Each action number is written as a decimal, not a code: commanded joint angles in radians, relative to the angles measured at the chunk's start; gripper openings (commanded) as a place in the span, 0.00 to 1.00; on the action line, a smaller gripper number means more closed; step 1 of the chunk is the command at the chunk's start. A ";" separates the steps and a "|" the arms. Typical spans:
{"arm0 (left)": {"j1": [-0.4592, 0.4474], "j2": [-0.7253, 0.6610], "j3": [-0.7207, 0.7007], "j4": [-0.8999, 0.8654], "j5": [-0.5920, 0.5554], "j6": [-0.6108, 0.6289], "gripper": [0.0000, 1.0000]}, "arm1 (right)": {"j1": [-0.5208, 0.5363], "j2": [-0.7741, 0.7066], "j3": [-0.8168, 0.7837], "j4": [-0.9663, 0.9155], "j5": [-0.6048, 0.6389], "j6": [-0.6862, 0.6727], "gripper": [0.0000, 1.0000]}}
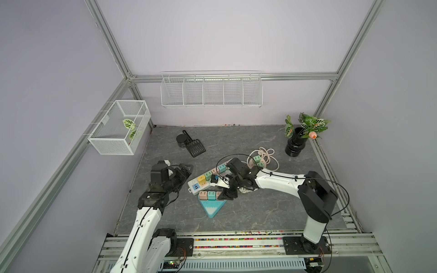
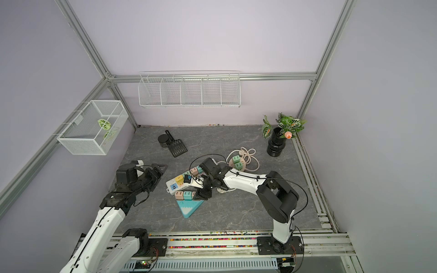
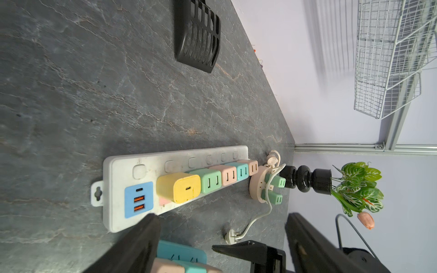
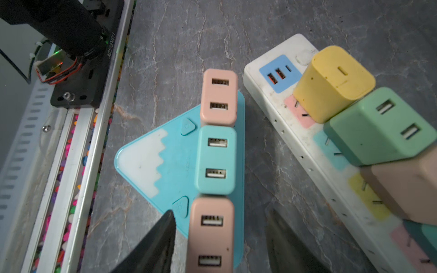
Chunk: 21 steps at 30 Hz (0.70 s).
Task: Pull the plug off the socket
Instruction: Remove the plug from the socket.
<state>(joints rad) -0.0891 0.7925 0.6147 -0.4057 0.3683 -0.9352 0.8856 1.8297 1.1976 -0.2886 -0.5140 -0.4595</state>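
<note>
Pink plug (image 1: 219,194), lower centre in both top views, stands on the blue triangular socket (image 1: 212,209), at the right gripper (image 1: 225,194). In the right wrist view, its fingers (image 4: 153,241) straddle that plug, spread, with a gap on one side. In the left wrist view, the left gripper (image 3: 222,216) gapes wide beside the white power strip (image 3: 179,153).

- The power strip (image 3: 151,163) lies aslant on the table (image 1: 260,212), with a row of plugs (image 1: 208,175) seated along it.
- Just before the power strip lies the three-cornered socket board (image 1: 212,209), with three plugs (image 1: 211,195) side by side on its edge nearest the strip.
- At the strip's far right end sits the round socket (image 3: 255,186), bearing two plugs (image 1: 257,160). The coiled cord (image 1: 269,153) lies behind it.
- Behind and left of the strip lies the scoop (image 1: 197,147), with the tin (image 1: 182,141) beside it.
- Well right of and behind the strip stands the vase (image 1: 294,146).
</note>
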 commanded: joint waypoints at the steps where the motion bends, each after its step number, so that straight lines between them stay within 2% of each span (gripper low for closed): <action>1: 0.000 -0.030 -0.021 -0.049 0.025 -0.004 0.87 | 0.017 0.012 0.033 -0.047 0.006 0.052 0.54; 6: -0.003 -0.036 -0.044 -0.080 0.092 0.046 0.84 | 0.066 0.008 0.038 -0.085 0.102 0.066 0.46; 10: -0.003 -0.148 -0.100 -0.126 0.111 0.023 0.82 | 0.070 -0.026 0.018 -0.092 0.179 0.154 0.36; 13: -0.007 -0.205 -0.129 -0.146 0.134 0.019 0.80 | 0.070 -0.091 -0.069 -0.003 0.252 0.219 0.34; 16: -0.031 -0.201 -0.157 -0.151 0.163 0.025 0.78 | 0.070 -0.161 -0.161 0.087 0.385 0.319 0.30; 21: -0.077 -0.151 -0.247 -0.024 0.241 -0.019 0.72 | 0.073 -0.309 -0.347 0.257 0.541 0.477 0.23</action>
<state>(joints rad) -0.1467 0.6132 0.4026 -0.4923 0.5476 -0.9356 0.9562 1.5887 0.9199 -0.1619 -0.1253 -0.1097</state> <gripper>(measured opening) 0.728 0.312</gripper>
